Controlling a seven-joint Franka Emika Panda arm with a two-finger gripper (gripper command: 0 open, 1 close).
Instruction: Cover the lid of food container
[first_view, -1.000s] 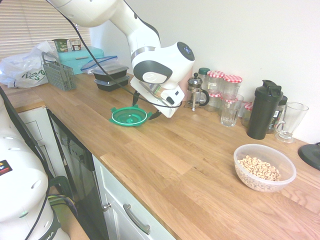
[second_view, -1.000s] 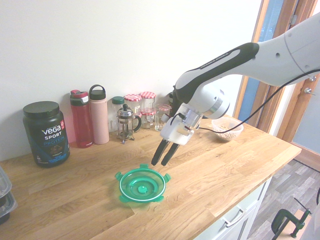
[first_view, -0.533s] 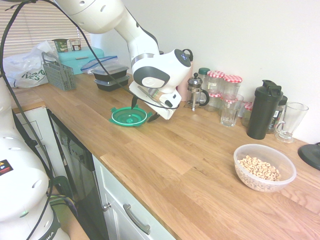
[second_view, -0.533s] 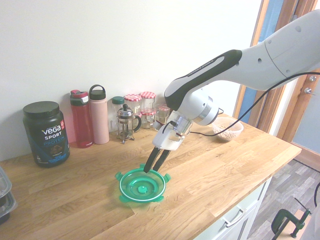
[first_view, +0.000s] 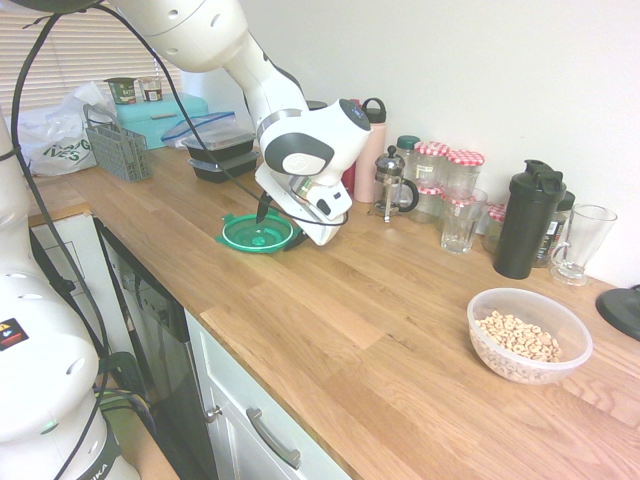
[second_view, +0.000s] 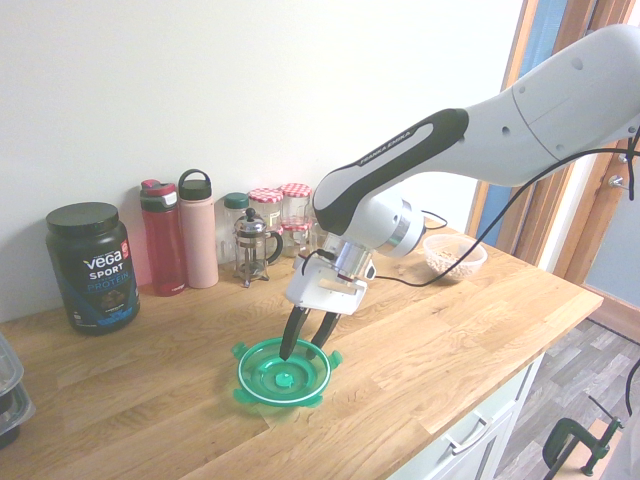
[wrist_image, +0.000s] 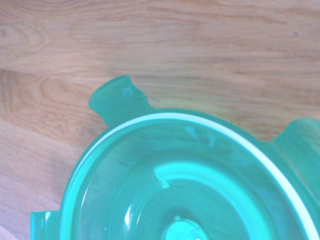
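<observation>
The round green lid (first_view: 245, 235) lies flat on the wooden counter, also seen from the other side (second_view: 268, 385). My gripper (first_view: 281, 228) (second_view: 302, 352) is open and low over the lid's edge. One finger reaches down inside the lid, the other stands at its rim, and nothing is gripped. Seen from the wrist, the lid (wrist_image: 190, 185) fills the lower part of the picture, with its white ring and clip tabs showing. The food container (first_view: 528, 335) (second_view: 455, 257), a clear round tub with cereal rings, stands far along the counter from the lid.
A French press (first_view: 392, 185), red-lidded jars (first_view: 448, 170), a glass (first_view: 462, 220) and a black shaker (first_view: 527, 218) line the wall. Black meal-prep boxes (first_view: 220, 152) stand behind the lid. A protein tub (second_view: 92, 265) and two bottles (second_view: 180, 240) stand along the wall.
The gripper has come down and across from above the counter beside the lid to the lid's edge, still open. The lid has not moved.
</observation>
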